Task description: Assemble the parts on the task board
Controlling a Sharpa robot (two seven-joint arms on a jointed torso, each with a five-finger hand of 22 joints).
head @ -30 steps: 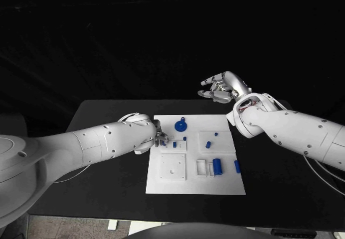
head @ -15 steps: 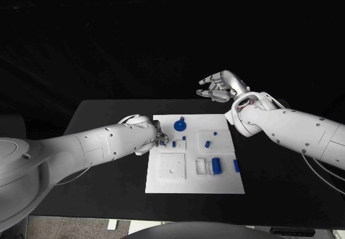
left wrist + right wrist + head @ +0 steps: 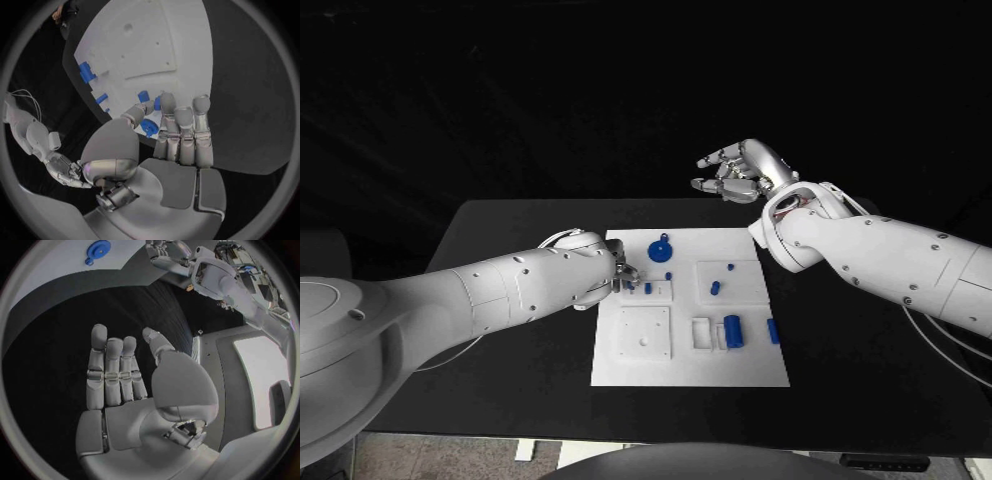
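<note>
Board (image 3: 689, 345) parts are little changed: left hand (image 3: 620, 275) kept at its left edge, grip unclear; right hand (image 3: 740, 172) held open beyond.

Black table (image 3: 516, 330); white task board (image 3: 689, 365) on it.

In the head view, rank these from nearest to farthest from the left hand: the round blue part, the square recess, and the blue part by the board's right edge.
From the left hand, at the board's left edge:
1. Round blue part, toward the board's far side.
2. Square recess, on the near left of the board; close to the first, but slightly farther.
3. Blue part by the right edge, clearly farthest.
</note>
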